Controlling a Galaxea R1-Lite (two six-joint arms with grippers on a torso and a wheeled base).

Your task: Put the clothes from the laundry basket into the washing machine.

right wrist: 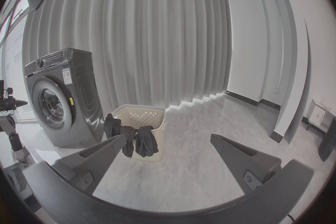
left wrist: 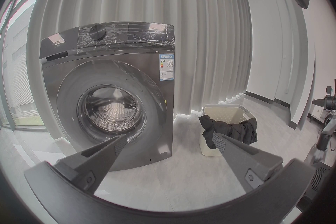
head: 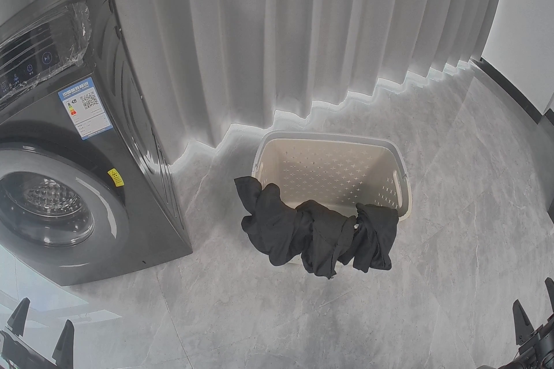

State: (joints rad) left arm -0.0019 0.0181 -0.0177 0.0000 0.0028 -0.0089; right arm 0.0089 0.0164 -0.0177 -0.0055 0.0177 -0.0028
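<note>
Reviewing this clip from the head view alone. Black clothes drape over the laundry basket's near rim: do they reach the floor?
Observer: No. From the right wrist view, the black clothes hang down the laundry basket's outer wall and stop short of the floor.
Operator: Anything on the washing machine that I'm missing?
Observer: The left wrist view shows a round knob on its film-wrapped top panel.

Black clothes (head: 314,232) drape over the beige laundry basket (head: 332,138) beside the washing machine (head: 135,157).
</note>
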